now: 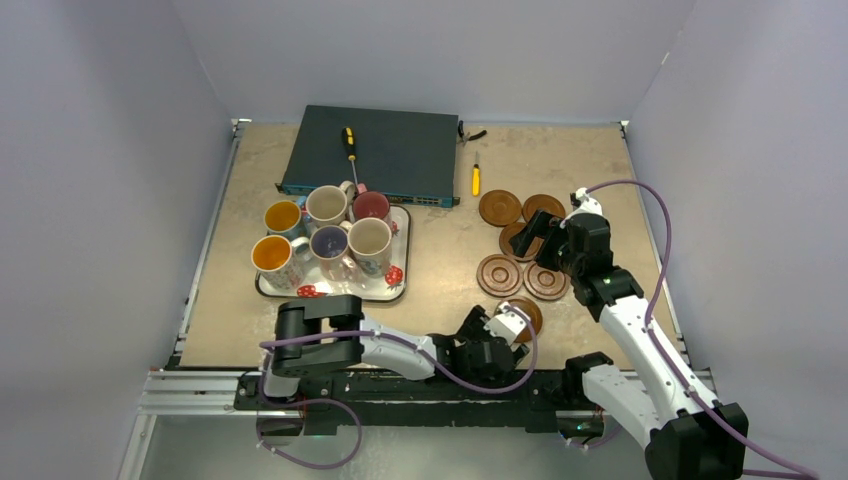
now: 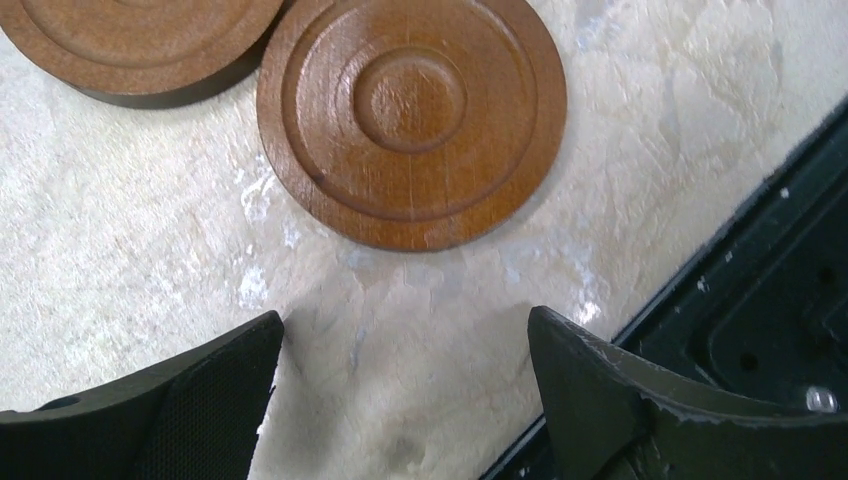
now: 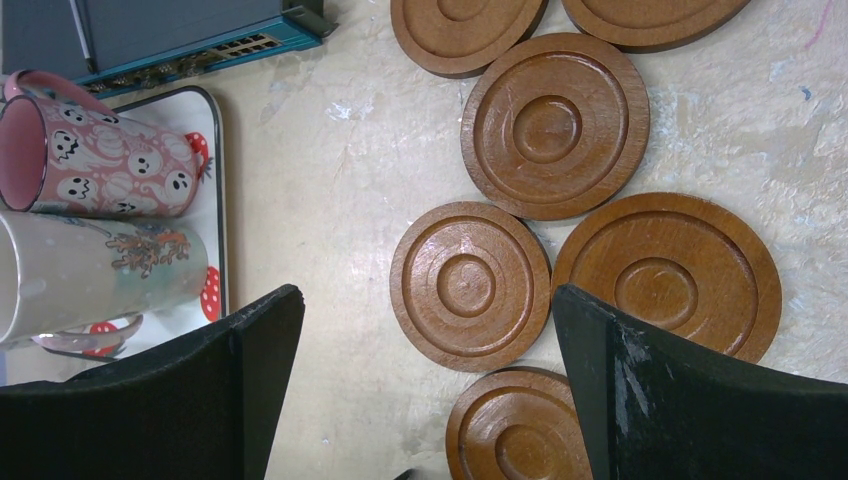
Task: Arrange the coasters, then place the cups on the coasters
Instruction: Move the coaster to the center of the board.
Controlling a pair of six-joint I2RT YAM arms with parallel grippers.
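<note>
Ease the open, empty left gripper (image 2: pixel 405 340) forward and low onto the coaster (image 2: pixel 411 120) lying just ahead of it on the desk (image 2: pixel 150 230) — straddle its probably thin rim squarely — with the open right gripper (image 3: pixel 425 300) hovering over the others.

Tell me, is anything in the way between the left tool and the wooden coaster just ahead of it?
Nothing visible does. The left tool stands open over bare table, and the nearest coaster lies just ahead with only that surface between. A second coaster sits beside it, off the path.
</note>
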